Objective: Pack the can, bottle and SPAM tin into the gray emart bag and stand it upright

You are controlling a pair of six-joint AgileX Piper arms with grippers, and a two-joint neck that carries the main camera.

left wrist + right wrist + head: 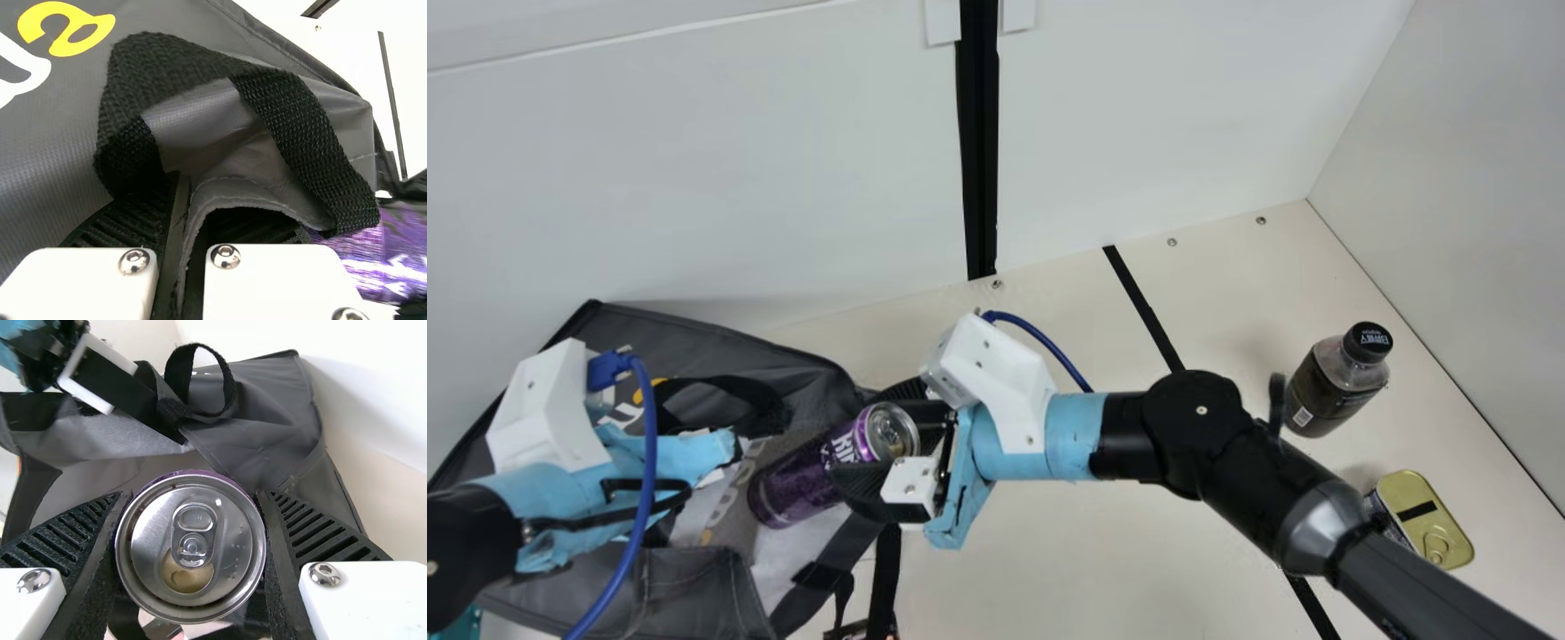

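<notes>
Purple and tilted, the can (805,480) is clasped by the right gripper (195,520) at the mouth (107,450) of the gray emart bag (729,342), and could be snagged there if the fabric (227,157) pinched by the left gripper (187,207) were let sag.

A flat cream table (1067,551) spreads to the right of the right gripper (854,437), crossed by a thin, straight black tape line (1143,307). Beyond the gripper stand a smooth white wall (738,178) and a tall black upright strip (980,133); a pale, plain side wall (1476,222) rises well to its right.
</notes>
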